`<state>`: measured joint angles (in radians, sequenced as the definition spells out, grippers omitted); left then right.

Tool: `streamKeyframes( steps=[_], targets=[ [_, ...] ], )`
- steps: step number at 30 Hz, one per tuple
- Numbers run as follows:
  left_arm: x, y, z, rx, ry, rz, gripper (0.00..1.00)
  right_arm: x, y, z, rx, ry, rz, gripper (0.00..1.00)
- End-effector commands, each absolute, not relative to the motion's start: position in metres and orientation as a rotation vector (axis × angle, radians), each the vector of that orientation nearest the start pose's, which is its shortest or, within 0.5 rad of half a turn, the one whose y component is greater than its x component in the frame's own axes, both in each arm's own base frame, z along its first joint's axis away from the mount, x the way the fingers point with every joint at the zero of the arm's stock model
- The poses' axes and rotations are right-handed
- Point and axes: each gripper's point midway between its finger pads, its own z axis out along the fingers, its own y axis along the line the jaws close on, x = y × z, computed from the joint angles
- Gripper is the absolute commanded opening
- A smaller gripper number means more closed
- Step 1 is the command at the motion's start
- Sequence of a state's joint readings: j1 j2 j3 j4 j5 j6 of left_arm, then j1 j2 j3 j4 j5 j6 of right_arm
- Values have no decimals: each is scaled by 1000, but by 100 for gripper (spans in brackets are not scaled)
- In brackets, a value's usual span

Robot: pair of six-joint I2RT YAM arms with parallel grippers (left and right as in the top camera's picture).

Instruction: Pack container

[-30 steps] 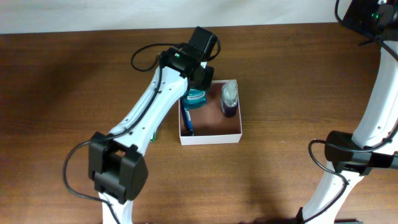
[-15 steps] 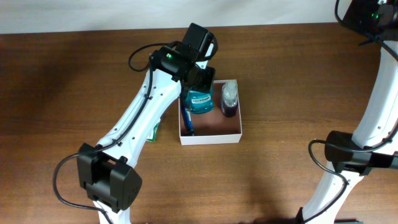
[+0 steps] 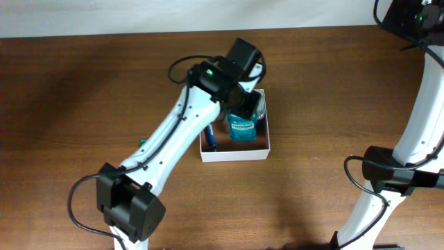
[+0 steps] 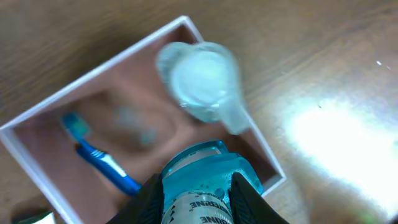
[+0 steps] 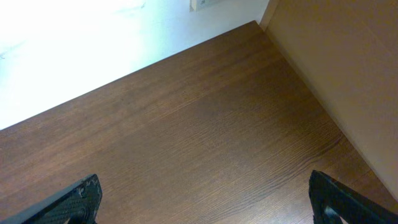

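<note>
Container [image 3: 236, 154]: mid-table, toothbrush [image 4: 102, 158] and clear bottle [image 4: 202, 84] inside
Left gripper [image 4: 200, 193]: fingers pinching mouthwash bottle [image 3: 242, 130] above container floor
Best handling: lower gently between toothbrush and clear bottle, avoid tipping latter
Right gripper [image 5: 205, 202]: fingers spread, empty

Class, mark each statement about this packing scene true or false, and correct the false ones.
1. The left hand grips the teal mouthwash bottle. True.
2. The blue toothbrush lies outside the container. False: it lies inside it.
3. The right hand holds a bottle. False: it is open and empty.
4. A clear bottle with a white cap sits in the container, near a corner. True.
</note>
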<state>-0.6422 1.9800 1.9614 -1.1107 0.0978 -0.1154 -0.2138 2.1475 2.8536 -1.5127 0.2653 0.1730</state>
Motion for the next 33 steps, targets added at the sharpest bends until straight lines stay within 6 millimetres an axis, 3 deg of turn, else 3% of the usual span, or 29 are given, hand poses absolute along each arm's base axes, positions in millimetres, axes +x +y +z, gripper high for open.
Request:
streamKeyframes(
  steps=[1,22,33],
  targets=[
    [363,-314,216,800,2553,-396,14,454,-147,372,584,2278,-344,98],
    [368,-337,196,838,2537,-409,14,454,-147,372,584,2278,-345,98],
    [371,-346,166,862,2580,-390,14,454,-147,372,584,2278,-344,99]
  ],
)
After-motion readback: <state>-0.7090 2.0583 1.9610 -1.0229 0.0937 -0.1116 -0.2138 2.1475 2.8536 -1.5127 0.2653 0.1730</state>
